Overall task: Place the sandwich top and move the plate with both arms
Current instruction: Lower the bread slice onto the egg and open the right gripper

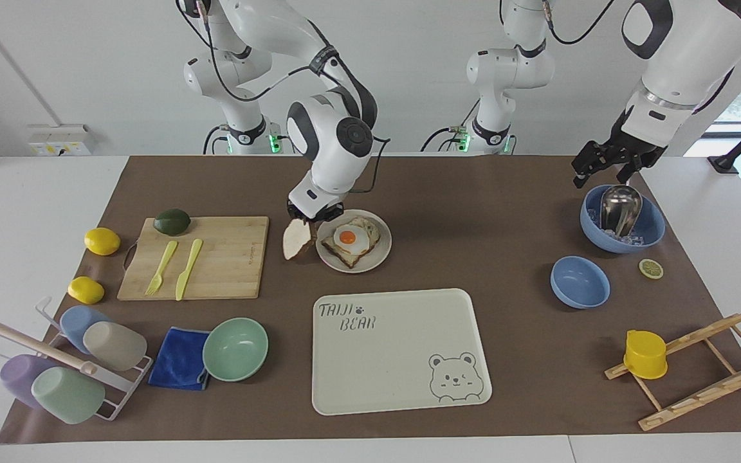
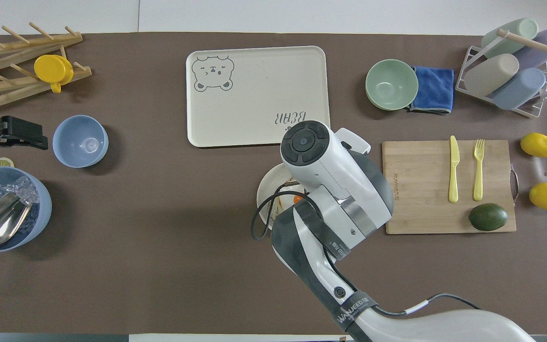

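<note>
While dangling limp, the square sandwich top [image 1: 296,238] hangs from the right claw [image 1: 314,215]

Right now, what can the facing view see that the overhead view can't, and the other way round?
Only the facing view shows the bread slice hanging on edge from the right gripper beside the plate, and the whole egg toast. Only the overhead view shows the right arm's wrist covering most of the plate. Both show the bear tray and the left gripper waiting by the small blue bowl.
</note>
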Available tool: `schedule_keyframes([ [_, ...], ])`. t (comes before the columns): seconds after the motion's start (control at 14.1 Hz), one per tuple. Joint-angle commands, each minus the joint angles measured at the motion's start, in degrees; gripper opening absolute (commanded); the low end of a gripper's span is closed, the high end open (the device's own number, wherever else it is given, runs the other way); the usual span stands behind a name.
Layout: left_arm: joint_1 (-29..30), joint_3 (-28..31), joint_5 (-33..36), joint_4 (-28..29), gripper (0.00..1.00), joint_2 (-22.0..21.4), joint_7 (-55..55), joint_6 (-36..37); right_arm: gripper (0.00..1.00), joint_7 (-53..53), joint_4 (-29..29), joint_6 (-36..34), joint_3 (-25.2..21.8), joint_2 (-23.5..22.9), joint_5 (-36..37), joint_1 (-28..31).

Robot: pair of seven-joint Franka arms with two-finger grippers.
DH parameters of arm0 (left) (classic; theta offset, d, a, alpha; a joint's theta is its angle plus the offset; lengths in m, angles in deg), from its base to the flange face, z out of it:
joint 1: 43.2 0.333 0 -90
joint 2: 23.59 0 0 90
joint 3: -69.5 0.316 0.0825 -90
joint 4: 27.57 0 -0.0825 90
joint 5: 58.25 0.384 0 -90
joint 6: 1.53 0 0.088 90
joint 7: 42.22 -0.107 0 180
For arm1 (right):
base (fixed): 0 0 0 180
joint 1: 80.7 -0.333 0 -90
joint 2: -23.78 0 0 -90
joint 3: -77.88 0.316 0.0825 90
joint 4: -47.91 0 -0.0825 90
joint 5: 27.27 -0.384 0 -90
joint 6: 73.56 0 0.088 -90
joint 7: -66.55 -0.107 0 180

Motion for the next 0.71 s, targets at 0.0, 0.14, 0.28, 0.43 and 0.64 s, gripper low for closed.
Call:
schedule_keyframes([
  [0.0, 1.5, -0.4, 0.3, 1.7, 1.00, -1.7, -0.2, 0.6, 0.00, -4.9, 1.8, 1.3, -0.1, -1.7, -2.2, -1.7],
  [0.14, 1.8, -0.4, 0.3, 1.7, 1.00, -1.7, -0.2, 0.7, 0.00, -9.0, 2.0, 3.8, -0.1, -2.0, -4.6, -2.1],
  [0.28, 1.9, -0.4, 0.3, 1.7, 1.00, -1.7, -0.2, 0.7, 0.00, -9.7, 2.2, 5.6, -0.1, -2.3, -6.6, -2.2],
  [0.43, 1.8, -0.4, 0.3, 1.8, 1.00, -1.7, -0.1, 0.7, 0.00, -9.7, 4.3, 3.4, -0.1, -2.6, -6.6, -3.6],
  [0.64, 1.8, -0.4, 0.3, 3.0, 1.00, -2.3, -0.2, 0.3, 0.00, -10.9, 6.6, 3.1, -0.1, -3.7, -6.9, -4.2],
])
